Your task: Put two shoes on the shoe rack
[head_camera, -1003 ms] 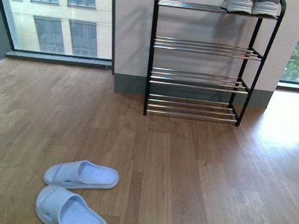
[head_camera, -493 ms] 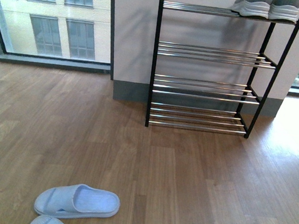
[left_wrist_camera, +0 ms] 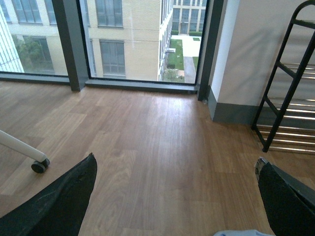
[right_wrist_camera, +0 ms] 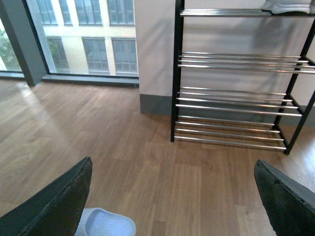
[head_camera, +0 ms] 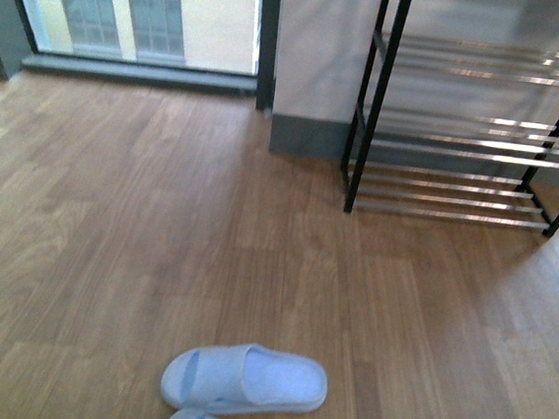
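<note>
Logged left gripper (left_wrist_camera: pixel 174 162) and right gripper (right_wrist_camera: pixel 173 162) with jaws wide apart, empty. Spotted white soles of the two shoes (right_wrist_camera: pixel 289 6) on top tier of shoe rack (right_wrist_camera: pixel 231 98). Blue slippers (head_camera: pixel 245 380) on floor (head_camera: pixel 107 252) are the task shoes; might run over them if driven forward.

Left gripper (left_wrist_camera: pixel 175 161): two dark fingers (left_wrist_camera: pixel 56 204), jaws spread wide apart, pointing forward and slightly downward.
Right gripper (right_wrist_camera: pixel 173 163): two dark fingers (right_wrist_camera: pixel 290 199), jaws spread equally wide, same forward, downward-tilted pose.
</note>
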